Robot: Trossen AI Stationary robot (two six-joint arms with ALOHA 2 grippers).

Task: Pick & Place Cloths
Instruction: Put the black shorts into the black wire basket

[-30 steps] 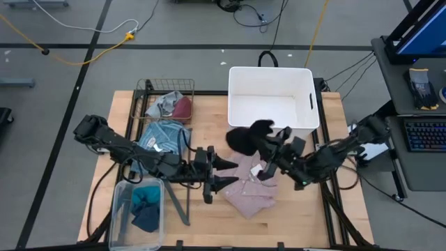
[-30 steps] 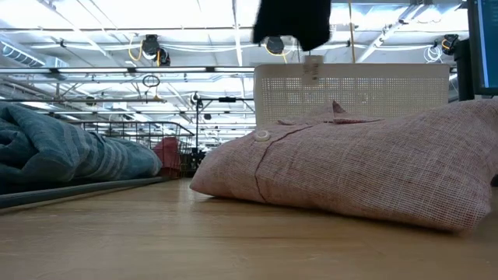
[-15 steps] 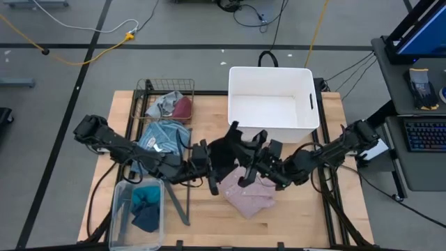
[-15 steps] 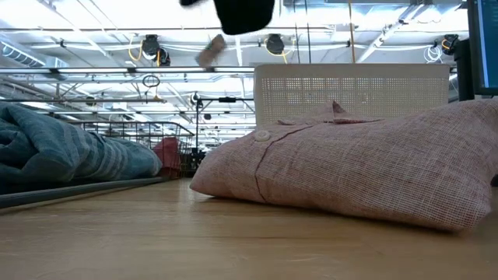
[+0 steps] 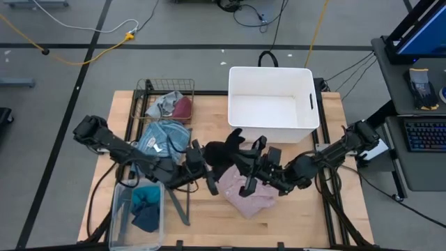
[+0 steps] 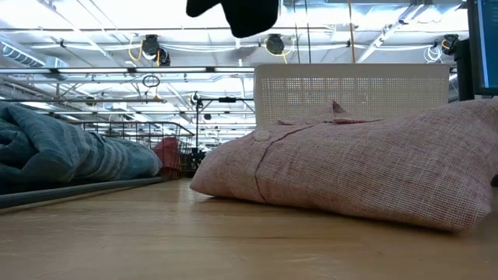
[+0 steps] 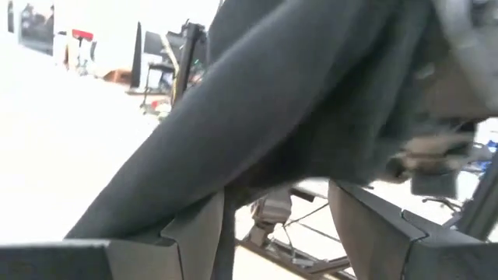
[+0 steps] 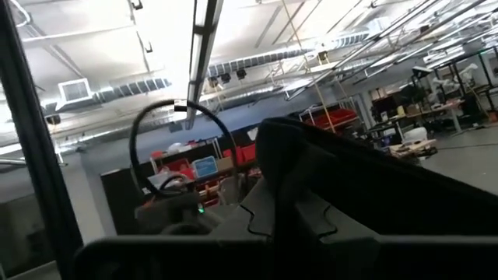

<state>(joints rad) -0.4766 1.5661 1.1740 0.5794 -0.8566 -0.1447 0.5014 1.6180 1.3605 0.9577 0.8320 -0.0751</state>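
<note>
A black cloth (image 5: 221,152) hangs in the air over the table's middle, above the folded pink shirt (image 5: 249,195), which lies flat on the wood. In the low view the black cloth (image 6: 237,12) shows at the top, clear of the pink shirt (image 6: 350,175). My right gripper (image 5: 245,166) is shut on the cloth from its right side. My left gripper (image 5: 210,173) stands open just left of the cloth. In the left wrist view the black cloth (image 7: 296,101) hangs right in front of the spread fingers (image 7: 194,233); I cannot tell whether they touch it. My right gripper holds the black cloth by its right-hand part (image 8: 366,202), pinched between the two fingers (image 8: 261,210), coming roughly level from the table's right. The cloth is lifted clear of the table and the shirt, and its free part spreads toward the left gripper.
A white tub (image 5: 273,104) stands at the far edge. The wire basket (image 5: 167,103) at far left holds grey and maroon pieces. A blue striped top (image 5: 164,138) lies in front of the basket. A clear bin (image 5: 138,208) at near left holds teal cloth.
My right gripper has carried the black cloth from in front of the tub toward the table's left and a little nearer, over the pink shirt, up to the left gripper. The left gripper has drawn back slightly toward the left.
</note>
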